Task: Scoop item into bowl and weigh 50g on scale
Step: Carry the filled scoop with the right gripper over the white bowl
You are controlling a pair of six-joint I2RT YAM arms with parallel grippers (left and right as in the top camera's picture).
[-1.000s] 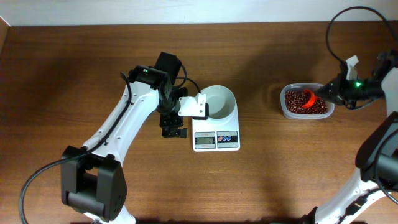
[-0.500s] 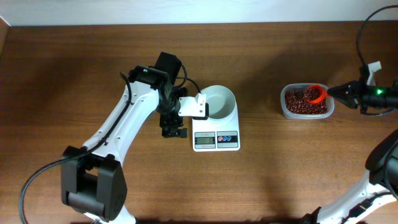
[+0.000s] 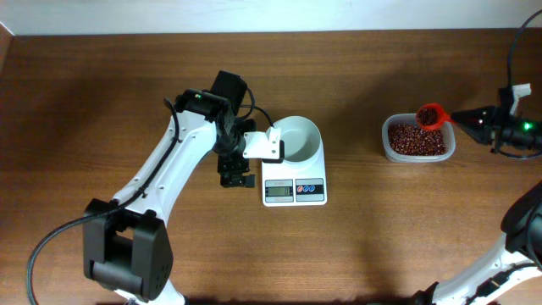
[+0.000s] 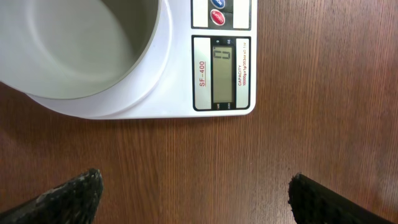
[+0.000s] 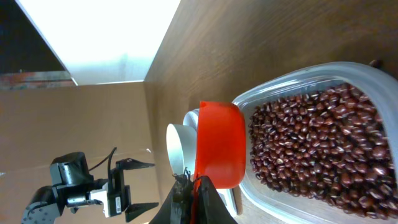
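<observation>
The white bowl [image 3: 298, 138] stands empty on the white scale [image 3: 294, 190], whose display [image 4: 222, 74] reads 0. My left gripper [image 3: 236, 179] hovers open just left of the scale, fingertips [image 4: 74, 193] wide apart over bare wood. At the right, a clear tub [image 3: 388, 144] holds the dark reddish-brown beans [image 3: 417, 141]. My right gripper [image 3: 461, 119] is shut on the handle of an orange-red scoop [image 3: 431, 114], which is lifted above the tub's far edge with beans in it. In the right wrist view the scoop [image 5: 221, 146] hangs beside the beans [image 5: 317, 143].
The wooden table [image 3: 381, 237] runs to a pale wall at the back. The left arm's white link [image 3: 161, 169] crosses the left half of the table. The right arm's cable [image 3: 517, 51] loops at the far right edge.
My right gripper has pulled back to the right and lifted the scoop out of the beans, now loaded. The left arm, bowl and scale have not moved.
</observation>
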